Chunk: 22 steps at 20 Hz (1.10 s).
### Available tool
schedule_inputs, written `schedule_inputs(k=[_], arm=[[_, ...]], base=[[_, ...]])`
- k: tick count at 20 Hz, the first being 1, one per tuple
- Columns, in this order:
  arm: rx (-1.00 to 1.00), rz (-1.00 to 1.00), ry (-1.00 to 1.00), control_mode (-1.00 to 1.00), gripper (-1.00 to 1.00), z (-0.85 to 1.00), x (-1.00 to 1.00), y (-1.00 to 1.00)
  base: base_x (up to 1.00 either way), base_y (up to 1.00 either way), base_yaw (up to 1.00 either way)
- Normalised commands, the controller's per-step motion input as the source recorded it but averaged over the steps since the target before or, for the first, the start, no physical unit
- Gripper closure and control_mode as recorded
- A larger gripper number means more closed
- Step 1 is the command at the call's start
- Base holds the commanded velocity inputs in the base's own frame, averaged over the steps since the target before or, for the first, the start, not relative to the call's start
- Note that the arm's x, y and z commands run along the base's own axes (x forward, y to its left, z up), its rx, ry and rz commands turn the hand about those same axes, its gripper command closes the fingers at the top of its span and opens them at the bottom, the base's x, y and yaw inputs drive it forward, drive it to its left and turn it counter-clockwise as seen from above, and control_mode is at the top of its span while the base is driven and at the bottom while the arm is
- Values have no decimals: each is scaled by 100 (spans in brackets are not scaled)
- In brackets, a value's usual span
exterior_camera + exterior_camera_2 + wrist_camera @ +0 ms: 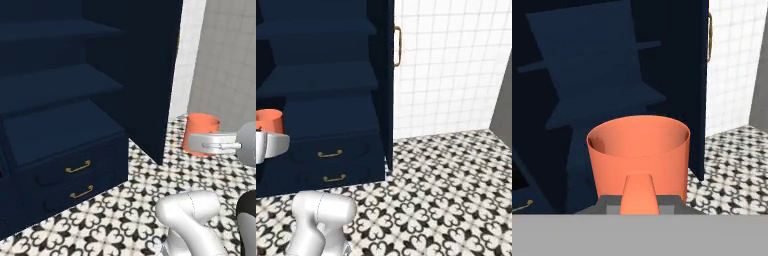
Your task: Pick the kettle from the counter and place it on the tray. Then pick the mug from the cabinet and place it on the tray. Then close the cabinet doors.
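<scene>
My gripper (201, 143) is shut on the orange mug (200, 129), gripping it by the loop handle (637, 192) and holding it upright in the air, clear of the shelves. The mug (639, 150) is empty, and its rim (268, 120) shows at the left edge of the right base view above my white hand. The navy cabinet (60, 125) stands open with bare shelves. Its right door (145, 75) is swung out towards me, and a gold handle (397, 46) shows on its edge. The kettle, tray and counter are out of view.
Two drawers with gold handles (77, 167) sit under the shelves. The floor (446, 190) has a black-and-white pattern, with a white tiled wall (451, 70) to the right of the cabinet. A grey panel (225, 55) stands at the far right.
</scene>
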Motion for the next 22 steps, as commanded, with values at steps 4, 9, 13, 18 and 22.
schedule_inputs(k=[4,9,13,18,22], arm=[[0,0,0,100,100,0,0,0],[0,0,0,100,100,0,0,0],[0,0,0,100,100,0,0,0],[0,0,0,100,100,0,0,0],[0,0,0,100,100,0,0,0]], base=[[-60,2,-83],[-43,6,-91],[-31,5,-91],[-29,4,-80],[-24,15,-84]])
